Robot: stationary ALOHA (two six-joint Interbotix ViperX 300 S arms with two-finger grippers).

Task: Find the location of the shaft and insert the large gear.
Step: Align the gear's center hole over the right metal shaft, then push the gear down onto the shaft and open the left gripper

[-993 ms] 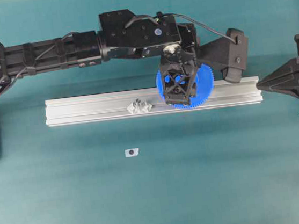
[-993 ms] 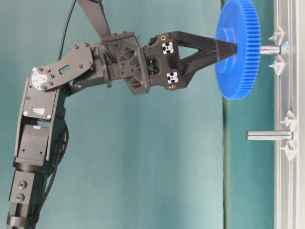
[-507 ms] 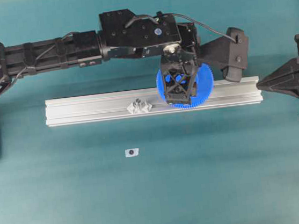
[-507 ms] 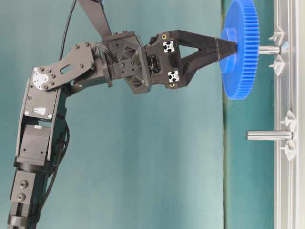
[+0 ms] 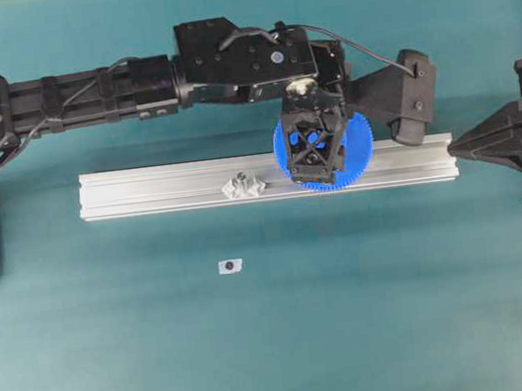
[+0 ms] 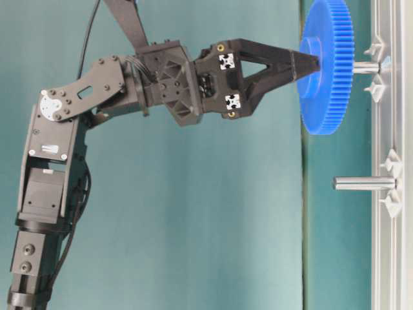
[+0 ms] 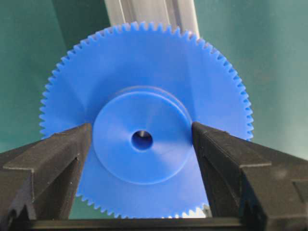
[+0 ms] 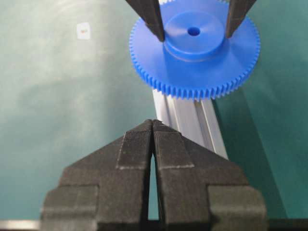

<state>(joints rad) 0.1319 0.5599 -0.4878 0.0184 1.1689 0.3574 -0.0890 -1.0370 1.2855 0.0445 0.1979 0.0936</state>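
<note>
Teal mat point(image 5: 350, 317); shaft point(image 6: 364, 66) end hidden in large gear point(image 6: 326, 97); left fingers point(image 7: 57, 159): grip unclear.

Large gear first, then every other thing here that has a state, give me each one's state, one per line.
large gear: threaded on its shaft, not seated against the rail.
shaft: through the gear, base end showing.
second shaft: bare, nothing on it.
left gripper: fingers open beside the hub, no clear gaps showing.
right gripper: shut, empty, parked off the rail's end.
rail: flat on the table.
</note>
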